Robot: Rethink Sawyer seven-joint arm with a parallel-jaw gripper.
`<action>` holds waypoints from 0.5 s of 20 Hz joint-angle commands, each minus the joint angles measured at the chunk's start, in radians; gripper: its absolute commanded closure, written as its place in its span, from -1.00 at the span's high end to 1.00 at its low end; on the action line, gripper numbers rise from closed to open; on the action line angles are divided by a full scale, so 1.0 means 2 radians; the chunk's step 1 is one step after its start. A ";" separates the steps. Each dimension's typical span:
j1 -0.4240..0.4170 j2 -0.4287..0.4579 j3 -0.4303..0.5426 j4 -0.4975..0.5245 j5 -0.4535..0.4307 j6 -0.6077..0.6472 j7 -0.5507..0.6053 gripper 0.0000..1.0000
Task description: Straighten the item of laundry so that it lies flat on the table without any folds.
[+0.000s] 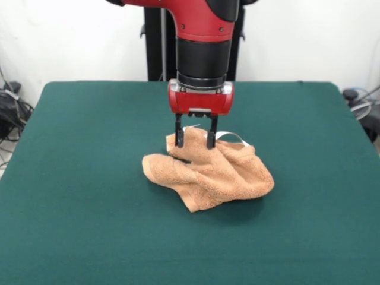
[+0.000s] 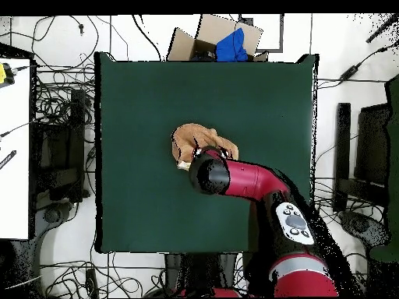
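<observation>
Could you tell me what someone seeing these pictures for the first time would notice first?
Most likely the red and black arm coming down at the table's middle, its gripper open, with the fingertips at the far top edge of the towel. The orange-tan towel lies crumpled in a heap, bright against the dark green table, with white tags showing behind the gripper.

You find no text, label, brand, number or sign that can be read in either view. The small white tag on the crumpled orange-tan terry towel shows no legible print. The grey oval panel of buttons on the red robot arm carries marks too small for you to read.
</observation>
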 commanded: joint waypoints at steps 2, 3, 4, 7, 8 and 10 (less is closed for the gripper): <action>0.009 0.008 0.021 0.023 -0.019 -0.027 0.065 1.00; 0.009 0.008 0.021 0.023 -0.019 -0.027 0.065 1.00; 0.009 0.008 0.021 0.023 -0.019 -0.028 0.065 1.00; 0.009 0.008 0.022 0.024 -0.019 -0.028 0.066 1.00; 0.010 0.008 0.022 0.024 -0.019 -0.028 0.066 1.00; 0.009 0.008 0.022 0.025 -0.019 -0.029 0.066 1.00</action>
